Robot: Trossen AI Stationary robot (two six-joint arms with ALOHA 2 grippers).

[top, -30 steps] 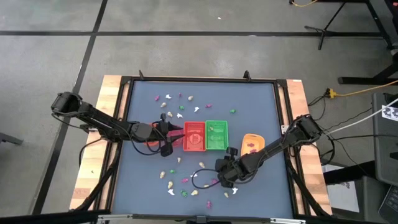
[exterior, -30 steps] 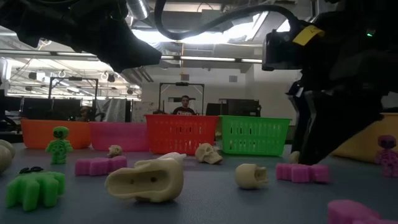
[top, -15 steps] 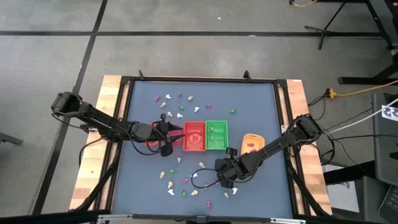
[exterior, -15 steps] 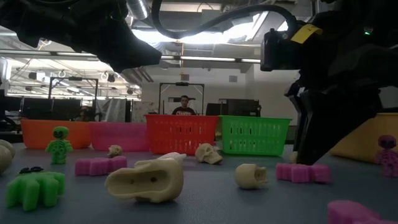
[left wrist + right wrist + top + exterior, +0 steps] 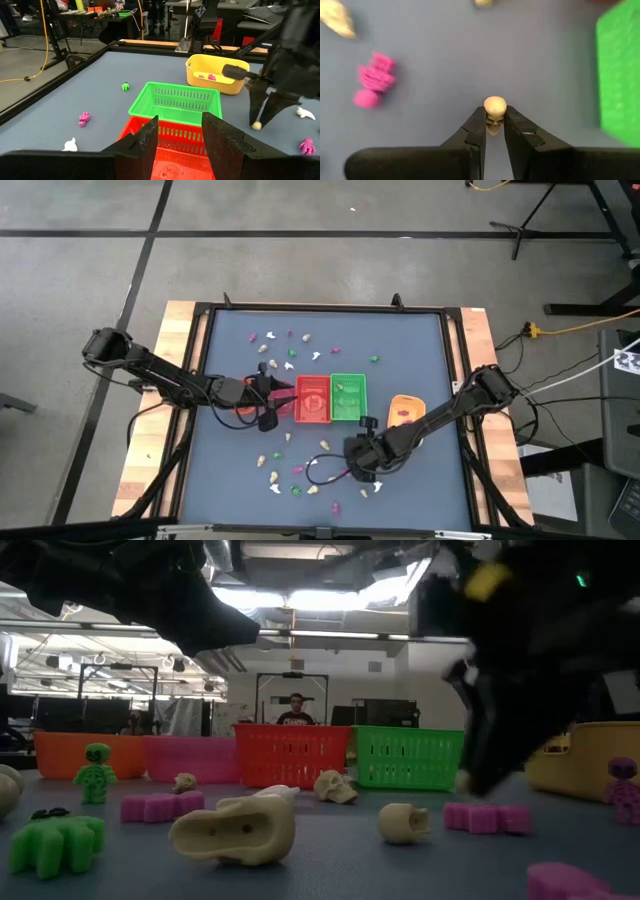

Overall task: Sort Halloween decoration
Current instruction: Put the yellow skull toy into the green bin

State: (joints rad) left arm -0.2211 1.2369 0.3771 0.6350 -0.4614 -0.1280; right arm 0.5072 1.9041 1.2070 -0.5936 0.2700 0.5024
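Cream-coloured and skull-shaped, one small trinket [image 5: 494, 108] sits pinched between the two dark fingertips of the right pincer [image 5: 494, 121], lifted clear of the blue counter [image 5: 435, 75]. From above, the right pincer [image 5: 360, 467] hangs over the near-middle of the counter, among the near scatter of loose decorations [image 5: 296, 489].

What the coming move turns on is the line from this pincer to the containers. The green basket [image 5: 347, 397] and the red basket [image 5: 313, 399] lie farther away and slightly left of it, while the yellow tray [image 5: 407, 409] lies farther away and to the right, already holding pink pieces. Which container is meant for cream pieces cannot be told. The right arm is plainly the nearer one to the right part of the near scatter.

On the left, the left pincer [image 5: 177, 137] waits with its fingers apart and nothing between them, hovering just at the red basket's left side. More trinkets [image 5: 290, 340] remain strewn across the far part of the counter, so sorting looks well short of done.
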